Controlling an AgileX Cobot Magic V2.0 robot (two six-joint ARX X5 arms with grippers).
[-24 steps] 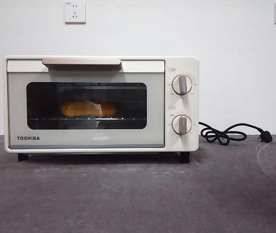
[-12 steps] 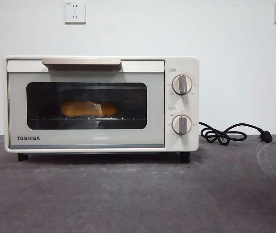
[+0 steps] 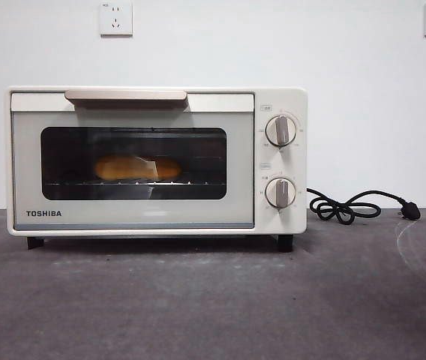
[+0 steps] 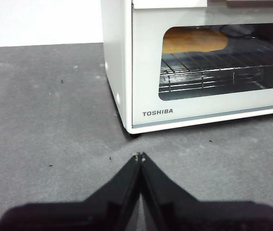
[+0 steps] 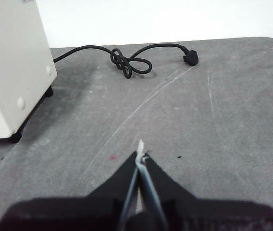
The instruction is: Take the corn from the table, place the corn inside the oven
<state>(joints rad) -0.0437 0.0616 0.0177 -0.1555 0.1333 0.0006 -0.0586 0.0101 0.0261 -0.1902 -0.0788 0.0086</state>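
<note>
The corn [image 3: 138, 168] lies on the wire rack inside the cream-white oven [image 3: 157, 161], seen through the dark glass of the closed door. The left wrist view shows the corn [image 4: 194, 40] behind the same glass. My left gripper [image 4: 140, 156] is shut and empty, low over the table [image 3: 213, 300] in front of the oven's TOSHIBA corner. On the oven's other side my right gripper [image 5: 140, 155] hovers over bare table, shut with nothing in it. Neither gripper appears in the front view.
The oven's black cord [image 3: 352, 206] lies coiled on the table beside its knob side, with the plug [image 5: 191, 58] at its end. A white wall with two sockets stands behind the oven.
</note>
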